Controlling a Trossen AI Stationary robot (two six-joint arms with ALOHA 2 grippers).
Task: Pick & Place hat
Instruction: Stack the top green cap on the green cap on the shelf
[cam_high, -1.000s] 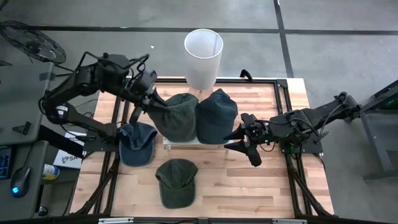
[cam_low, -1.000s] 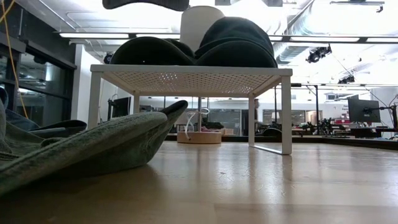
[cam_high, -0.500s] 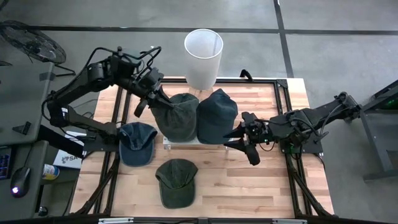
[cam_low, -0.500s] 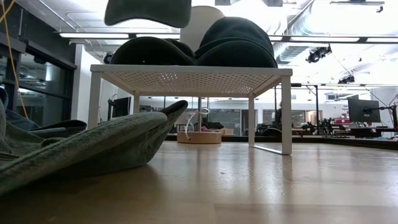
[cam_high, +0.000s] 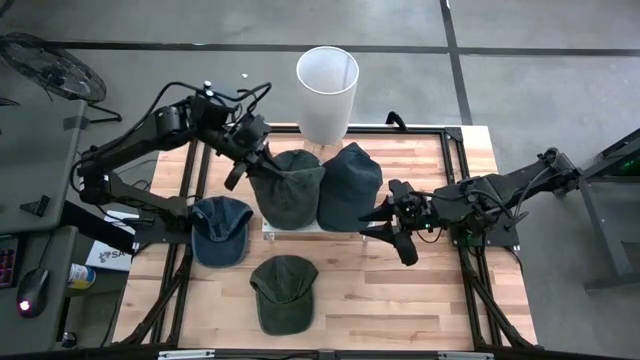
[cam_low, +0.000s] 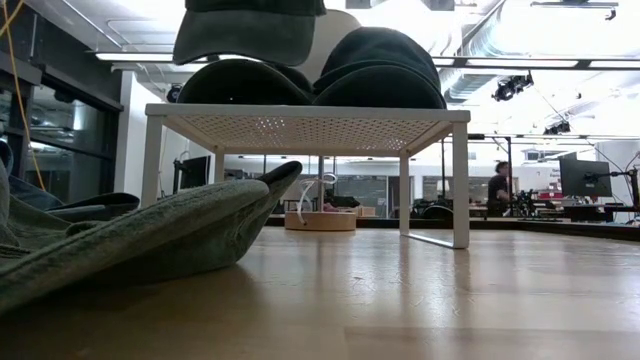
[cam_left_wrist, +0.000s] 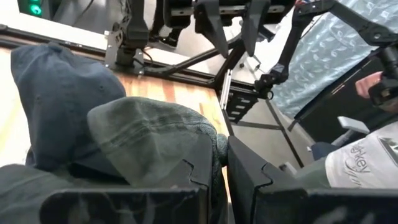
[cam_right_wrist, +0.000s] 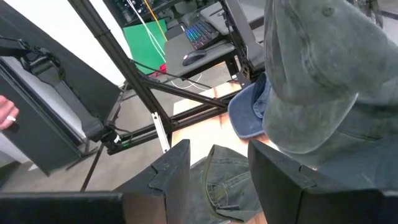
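Since a second back I'd swung my left gripper (cam_high: 252, 160) toward the rack (cam_low: 430, 117), jaws clamped on the green cap (cam_high: 290, 190). It hung above the rack's left end, brim pointing to the front, long axis front to back. My right gripper (cam_high: 385, 232) sat open beside the rack.

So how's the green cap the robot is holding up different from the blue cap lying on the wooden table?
The dark green cap hangs in the air above the white rack, pinched by the shut left gripper; the blue denim cap lies flat on the wooden table, touched by nothing. The green cap sits over the caps on the rack; the blue cap lies beside the rack. Both are soft peaked caps.
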